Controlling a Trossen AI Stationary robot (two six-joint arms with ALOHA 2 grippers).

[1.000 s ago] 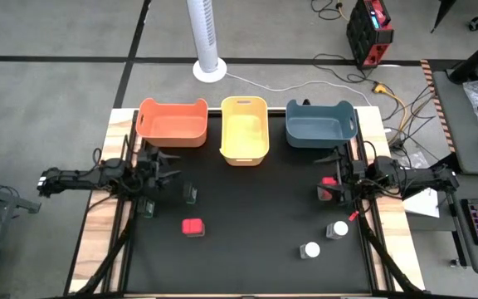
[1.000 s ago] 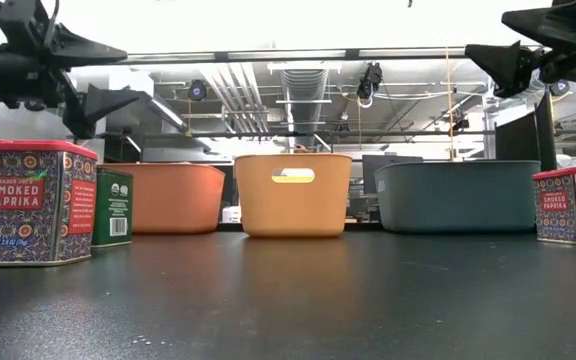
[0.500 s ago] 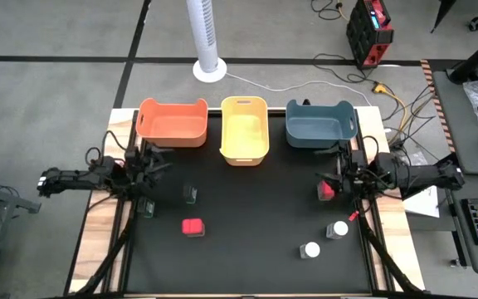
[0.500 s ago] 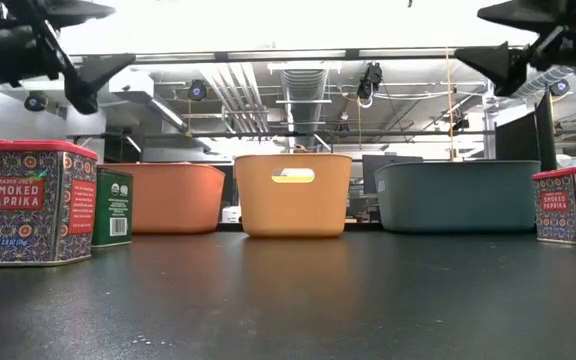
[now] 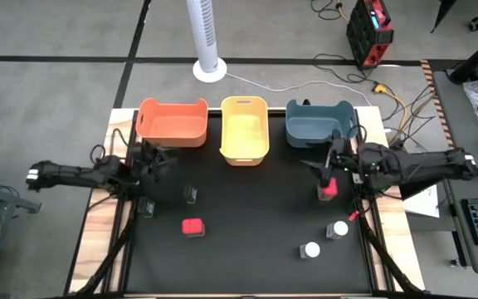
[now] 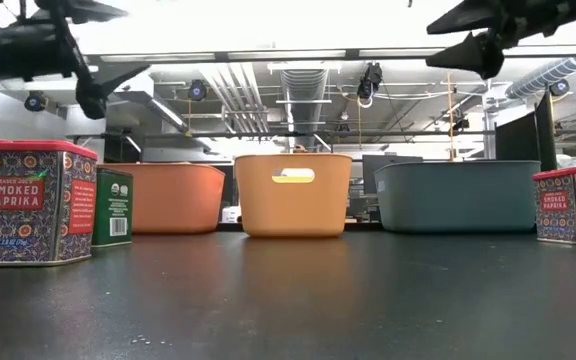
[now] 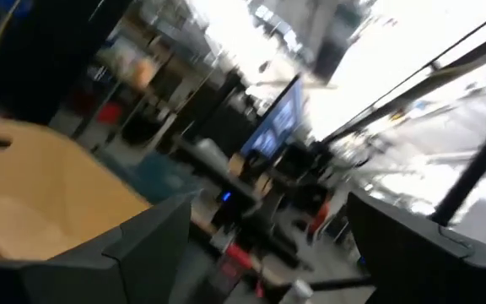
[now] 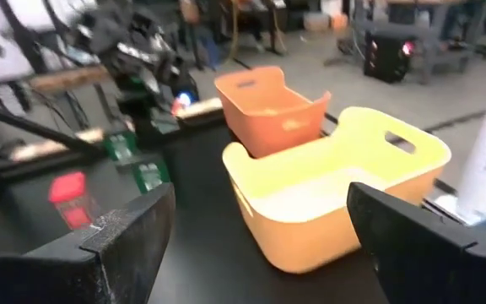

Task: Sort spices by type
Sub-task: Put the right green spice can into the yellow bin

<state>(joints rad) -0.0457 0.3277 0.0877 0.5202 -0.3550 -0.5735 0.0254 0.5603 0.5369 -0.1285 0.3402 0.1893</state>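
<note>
A white tower fan (image 5: pixel 206 37) stands beyond the table (image 5: pixel 256 266).

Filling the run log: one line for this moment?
left hand: open, raised, empty | right hand: open, raised above red tin | six spices on table, unsorted

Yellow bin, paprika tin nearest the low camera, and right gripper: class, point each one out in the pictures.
Yellow bin (image 5: pixel 245 104): high view, on its far rim.
Paprika tin (image 6: pixel 20 205): low view, on its front label.
Right gripper (image 5: pixel 317 160): high view, midway between its open fingertips, above the other red tin.
</note>
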